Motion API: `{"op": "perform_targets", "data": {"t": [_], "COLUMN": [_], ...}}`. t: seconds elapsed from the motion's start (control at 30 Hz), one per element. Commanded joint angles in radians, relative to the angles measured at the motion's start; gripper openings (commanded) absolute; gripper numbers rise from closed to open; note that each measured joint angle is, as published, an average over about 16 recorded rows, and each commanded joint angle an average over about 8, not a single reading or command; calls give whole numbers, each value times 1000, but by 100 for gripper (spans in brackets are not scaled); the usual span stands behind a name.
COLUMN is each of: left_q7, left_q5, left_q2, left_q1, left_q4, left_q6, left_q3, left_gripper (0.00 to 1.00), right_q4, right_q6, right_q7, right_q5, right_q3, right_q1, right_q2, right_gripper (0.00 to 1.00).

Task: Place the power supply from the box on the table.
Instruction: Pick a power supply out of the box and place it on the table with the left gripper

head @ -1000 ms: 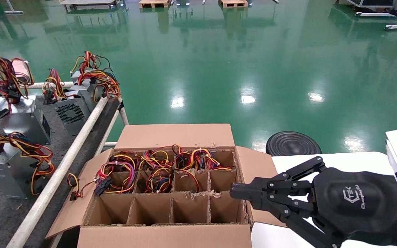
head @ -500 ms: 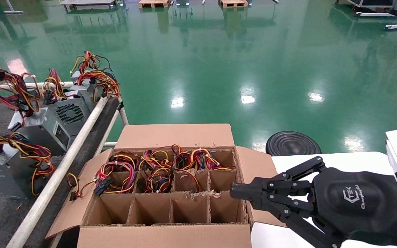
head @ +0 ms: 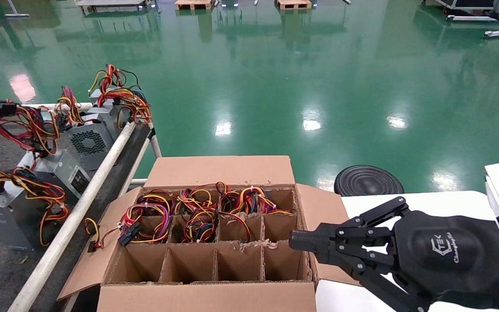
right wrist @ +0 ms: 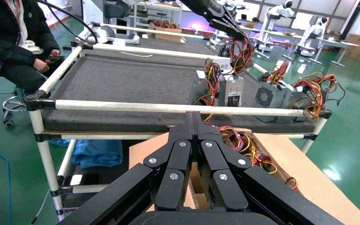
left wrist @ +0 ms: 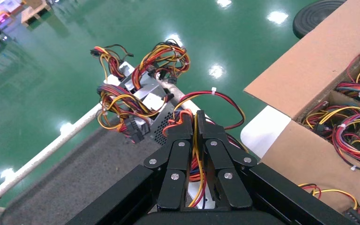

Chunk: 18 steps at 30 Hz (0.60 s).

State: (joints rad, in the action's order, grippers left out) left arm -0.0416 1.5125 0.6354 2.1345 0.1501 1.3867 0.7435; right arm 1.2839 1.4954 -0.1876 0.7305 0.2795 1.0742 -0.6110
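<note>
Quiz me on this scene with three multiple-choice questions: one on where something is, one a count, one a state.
1. Where is the right gripper? A at the box's right edge; B on the grey table; C in a far-left cell.
2. How many cells in the box's nearest row are empty? A one; B two; C four.
3. The left gripper is: A open; B shut on the power supply's wires; C shut on nothing.
Answers: A, its tips sit beside the right wall; C, all four nearest cells are bare; B, its fingers pinch the wire bundle.
</note>
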Motion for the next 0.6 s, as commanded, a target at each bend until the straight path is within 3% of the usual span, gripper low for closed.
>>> {"op": "perform_targets", "data": {"t": [0.03, 0.6], "left_q7": [-2, -14], "left_q5": [-3, -16], "left_q2": [0, -30], "left_q1": [-5, -30], "left_q4": [-4, -31], "left_q6": [3, 22], "left_q3": [-1, -2], "left_gripper": [0, 0], "right_q4": [0, 0], "right_q6": [0, 0], "right_q7": [0, 0], "right_q5": [0, 0], "right_q3": [0, 0], "right_q1": [0, 0], "right_q2": [0, 0], "right_gripper": [0, 0]}}
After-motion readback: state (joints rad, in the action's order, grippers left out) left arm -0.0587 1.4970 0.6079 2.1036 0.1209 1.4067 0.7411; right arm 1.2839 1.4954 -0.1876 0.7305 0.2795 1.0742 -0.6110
